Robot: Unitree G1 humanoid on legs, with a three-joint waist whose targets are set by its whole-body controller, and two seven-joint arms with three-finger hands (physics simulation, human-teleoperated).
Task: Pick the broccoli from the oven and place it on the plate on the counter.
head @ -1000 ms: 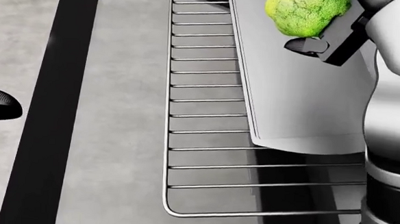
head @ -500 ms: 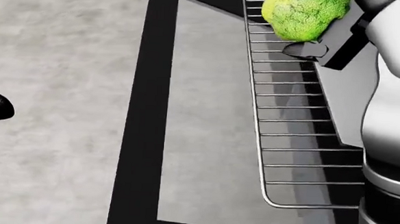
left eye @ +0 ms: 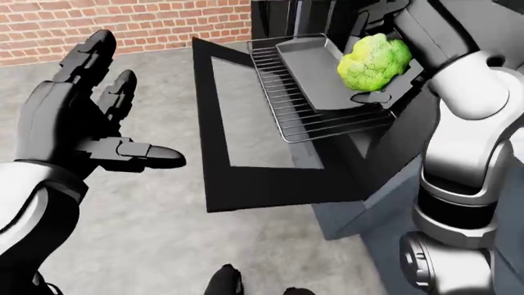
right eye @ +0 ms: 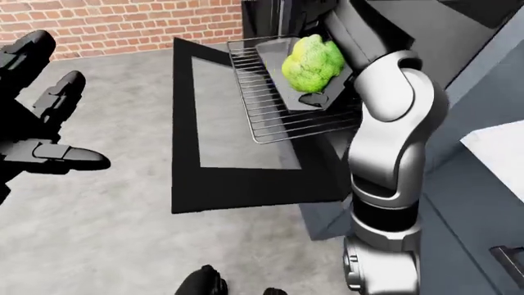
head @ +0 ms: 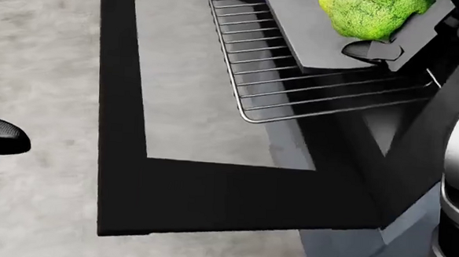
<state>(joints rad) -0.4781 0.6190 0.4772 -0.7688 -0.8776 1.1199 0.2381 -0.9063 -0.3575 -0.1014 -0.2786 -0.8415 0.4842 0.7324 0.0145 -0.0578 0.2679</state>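
The green broccoli (left eye: 374, 60) is in my right hand (left eye: 378, 86), whose dark fingers close round it; a thumb (head: 373, 50) shows under it. The hand holds it over the right part of the grey tray (left eye: 311, 67), which lies on the pulled-out wire rack (left eye: 299, 117) of the oven. My left hand (left eye: 106, 123) is open and empty, raised at the left of the left-eye view, well away from the oven. The plate does not show in any view.
The open oven door (left eye: 246, 178) lies flat and juts out to the left over the grey floor (left eye: 164, 246). A brick wall (left eye: 123, 24) runs along the top. A pale counter surface (right eye: 499, 144) shows at the right edge of the right-eye view.
The whole head view has shifted, so the camera moved: the rack and the oven door now sit higher and more of the door shows. The broccoli stays in my right hand.
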